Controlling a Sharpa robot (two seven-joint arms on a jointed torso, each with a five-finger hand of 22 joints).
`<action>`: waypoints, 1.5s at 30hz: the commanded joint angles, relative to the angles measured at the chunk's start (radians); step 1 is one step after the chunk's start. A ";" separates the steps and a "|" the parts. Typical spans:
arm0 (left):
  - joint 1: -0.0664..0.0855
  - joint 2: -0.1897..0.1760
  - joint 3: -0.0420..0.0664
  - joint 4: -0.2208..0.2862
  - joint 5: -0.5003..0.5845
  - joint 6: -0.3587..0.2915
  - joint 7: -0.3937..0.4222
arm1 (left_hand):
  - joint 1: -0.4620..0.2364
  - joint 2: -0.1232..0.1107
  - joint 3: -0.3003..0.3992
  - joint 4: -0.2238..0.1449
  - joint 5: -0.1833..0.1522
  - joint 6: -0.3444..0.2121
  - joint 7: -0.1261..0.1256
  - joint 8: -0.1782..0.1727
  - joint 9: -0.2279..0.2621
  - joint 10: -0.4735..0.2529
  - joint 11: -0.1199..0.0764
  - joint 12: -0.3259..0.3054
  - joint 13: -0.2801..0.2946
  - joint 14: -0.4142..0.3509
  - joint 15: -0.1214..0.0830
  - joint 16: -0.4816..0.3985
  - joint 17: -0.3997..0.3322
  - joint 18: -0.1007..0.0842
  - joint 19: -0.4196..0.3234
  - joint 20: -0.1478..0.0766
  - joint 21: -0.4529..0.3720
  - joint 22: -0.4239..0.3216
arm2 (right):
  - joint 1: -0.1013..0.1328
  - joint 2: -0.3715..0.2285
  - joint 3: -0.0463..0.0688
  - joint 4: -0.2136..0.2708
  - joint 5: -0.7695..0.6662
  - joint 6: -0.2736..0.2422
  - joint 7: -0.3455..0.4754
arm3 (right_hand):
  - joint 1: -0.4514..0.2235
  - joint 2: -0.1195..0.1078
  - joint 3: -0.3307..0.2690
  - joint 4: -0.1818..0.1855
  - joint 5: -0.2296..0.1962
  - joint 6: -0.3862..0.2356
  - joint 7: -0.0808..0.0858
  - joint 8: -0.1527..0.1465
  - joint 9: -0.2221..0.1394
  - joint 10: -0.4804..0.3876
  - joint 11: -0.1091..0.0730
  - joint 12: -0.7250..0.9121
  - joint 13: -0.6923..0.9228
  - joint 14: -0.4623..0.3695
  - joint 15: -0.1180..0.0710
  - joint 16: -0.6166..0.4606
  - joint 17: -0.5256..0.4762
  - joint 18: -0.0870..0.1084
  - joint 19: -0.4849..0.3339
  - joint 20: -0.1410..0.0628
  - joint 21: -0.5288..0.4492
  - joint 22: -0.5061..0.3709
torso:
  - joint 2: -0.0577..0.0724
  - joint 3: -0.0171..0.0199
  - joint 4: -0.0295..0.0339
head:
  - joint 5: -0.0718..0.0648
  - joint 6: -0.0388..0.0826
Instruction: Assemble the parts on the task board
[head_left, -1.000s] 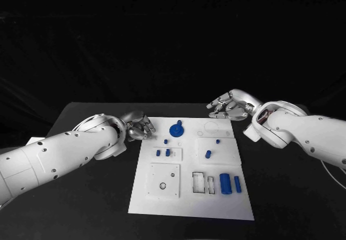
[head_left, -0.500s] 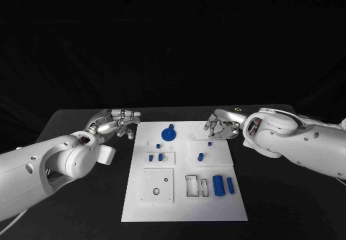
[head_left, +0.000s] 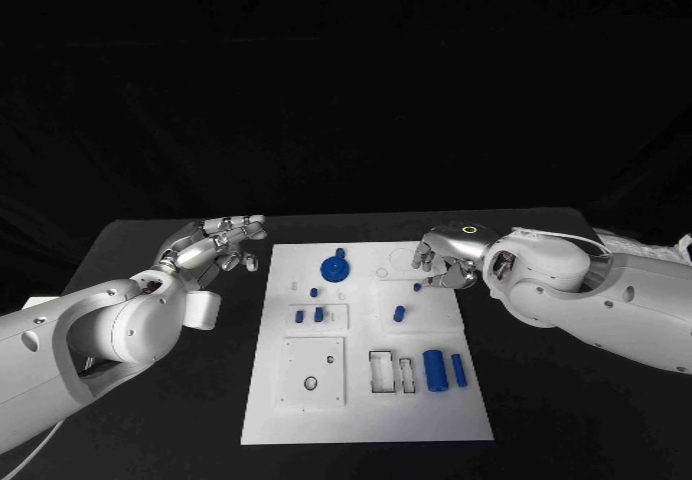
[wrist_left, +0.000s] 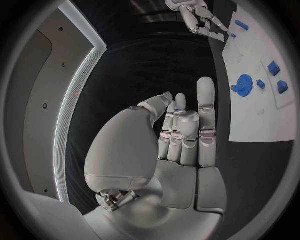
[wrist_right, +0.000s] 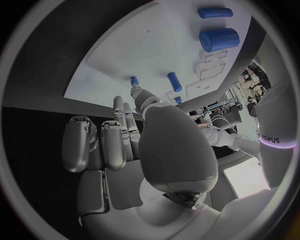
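The white task board (head_left: 368, 420) lies in the middle of the black table. On it are a blue gear (head_left: 335, 268), small blue pegs (head_left: 309, 315) and two blue cylinders (head_left: 444, 370). My left hand (head_left: 216, 243) hovers off the board's far left corner, fingers stretched out and holding nothing. In the left wrist view the left hand (wrist_left: 181, 135) is bare, with the gear (wrist_left: 241, 85) off to the side. My right hand (head_left: 444, 258) hangs over the board's far right part, fingers bent downward and holding nothing. The right wrist view shows the right hand (wrist_right: 125, 140) above small pegs (wrist_right: 174, 81) and the cylinders (wrist_right: 219, 37).
Bare black table surrounds the board on both sides. Rectangular slots (head_left: 392, 370) and a square plate with holes (head_left: 313, 370) sit on the board's near half. A small peg (head_left: 400, 313) stands below the right hand.
The camera view has shifted. My right hand has come in from beyond the far right corner to over the board. My left hand has uncurled and lifted its fingers.
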 joint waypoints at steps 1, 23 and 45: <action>0.000 -0.002 0.000 0.005 0.035 0.007 0.031 | -0.009 0.002 -0.008 0.000 -0.002 0.000 0.001 0.004 -0.002 -0.009 0.000 0.007 0.002 -0.009 -0.001 -0.005 -0.003 0.018 -0.007 0.000 -0.006 -0.002 | -0.005 0.003 0.000 0.004 -0.059 0.036 -0.023 | 0.000 -0.009 0.008 -0.001 -0.006 0.007 0.003 -0.007 -0.001 -0.010 0.002 -0.004 -0.008 0.047 0.005 -0.005 -0.002 0.007 -0.005 0.003 -0.004 -0.004 | 0.001 0.0010 0.0013 | -0.002 -0.001; 0.000 -0.015 0.000 0.026 0.038 0.005 0.026 | -0.008 0.005 -0.023 -0.003 -0.001 -0.011 0.006 0.002 -0.004 -0.030 0.005 0.026 0.011 -0.021 0.002 -0.015 -0.025 0.018 -0.010 0.003 -0.015 -0.007 | -0.022 0.038 -0.006 -0.016 -0.061 0.109 -0.012 | 0.017 0.002 0.098 -0.019 -0.015 0.038 -0.002 -0.006 0.002 0.024 -0.002 -0.015 -0.093 0.049 0.002 -0.004 -0.001 0.007 0.001 0.001 -0.013 -0.013 | 0.000 0.0013 0.0009 | 0.004 -0.018; 0.000 -0.016 0.000 0.023 0.038 0.004 0.019 | -0.004 0.007 -0.027 -0.006 0.000 -0.016 0.008 0.002 -0.005 -0.040 0.007 0.035 0.014 -0.025 0.003 -0.018 -0.033 0.018 -0.011 0.004 -0.019 -0.009 | -0.037 0.066 -0.006 -0.036 -0.068 0.119 -0.019 | 0.006 0.025 0.181 -0.045 -0.056 0.080 -0.007 0.003 0.011 0.079 -0.012 -0.014 -0.138 0.052 -0.007 0.007 0.012 0.005 0.011 -0.007 -0.006 -0.001 | 0.000 0.0019 0.0003 | 0.009 -0.030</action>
